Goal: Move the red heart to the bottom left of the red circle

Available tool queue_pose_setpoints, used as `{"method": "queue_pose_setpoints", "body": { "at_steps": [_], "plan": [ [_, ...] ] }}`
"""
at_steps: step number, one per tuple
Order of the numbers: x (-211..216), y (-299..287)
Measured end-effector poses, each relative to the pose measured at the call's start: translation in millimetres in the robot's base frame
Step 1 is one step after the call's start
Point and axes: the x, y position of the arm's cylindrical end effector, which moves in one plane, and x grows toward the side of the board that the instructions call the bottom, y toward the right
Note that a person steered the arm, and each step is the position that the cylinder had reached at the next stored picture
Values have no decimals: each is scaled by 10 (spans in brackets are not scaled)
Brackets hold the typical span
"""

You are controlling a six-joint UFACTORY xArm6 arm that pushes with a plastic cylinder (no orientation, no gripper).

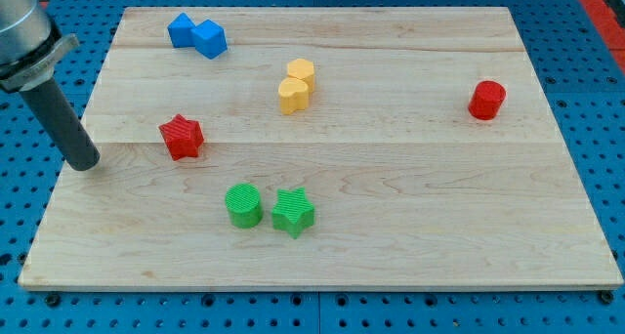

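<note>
A red block [182, 137] with a star-like outline lies on the left part of the wooden board [391, 246]. No other red block is near it. The red circle [486, 100], a short cylinder, stands far off at the view's right, slightly higher in the view. My tip [84, 165] rests on the board near its left edge. It is to the left of the star-like red block and a little lower, with a clear gap between them. The dark rod slants up to the view's top left.
Two blue blocks [197, 34] touch each other at the top left. Two yellow blocks [296, 85] sit together at top centre. A green cylinder [243, 204] and a green star [293, 213] stand side by side at bottom centre.
</note>
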Motion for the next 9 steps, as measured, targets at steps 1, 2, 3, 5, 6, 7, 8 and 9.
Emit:
{"method": "queue_pose_setpoints", "body": {
  "at_steps": [1, 2, 3, 5, 6, 7, 8, 9],
  "plan": [
    [-79, 431],
    [-89, 774],
    [-140, 882],
    [-264, 1908],
    [-263, 1406],
    [-263, 712],
    [-524, 873],
    [-628, 1298]
  ]
}}
